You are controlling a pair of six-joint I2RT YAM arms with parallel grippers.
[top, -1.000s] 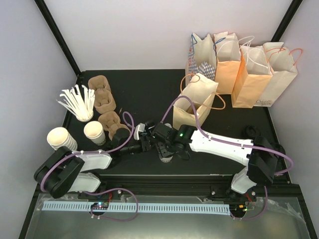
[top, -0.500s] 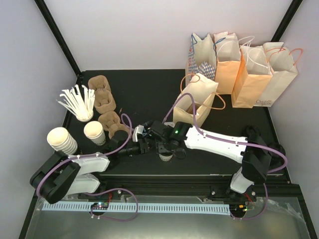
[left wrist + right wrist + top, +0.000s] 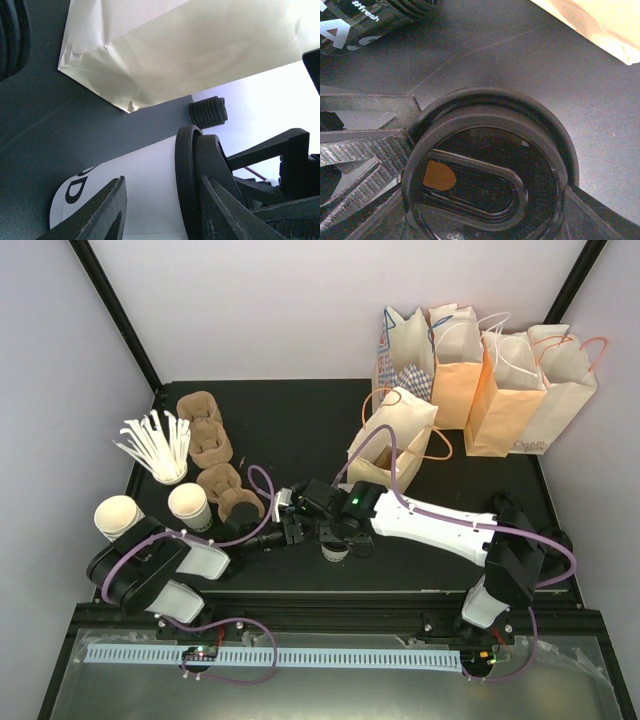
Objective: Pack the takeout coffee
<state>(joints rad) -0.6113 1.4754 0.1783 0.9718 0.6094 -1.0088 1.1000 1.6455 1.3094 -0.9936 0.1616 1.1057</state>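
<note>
Black tabletop (image 3: 300,430) is carrying the takeout coffee (image 3: 333,551) near its front middle, just before an open paper bag (image 3: 390,445). The left gripper (image 3: 300,530) is at the side of the white cup body with its jaws part open. The right gripper (image 3: 338,543) is clamping its jaws on the rim of the black lid (image 3: 490,170), which is sitting on the cup.

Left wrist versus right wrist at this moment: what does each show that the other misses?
Left wrist only: the white side of the cup with black lettering, and the lid seen edge-on. Right wrist only: the lid's top face, and a black cup with pale lettering at the frame's upper left. Both: the lid, a pale bag and the dark table.
</note>
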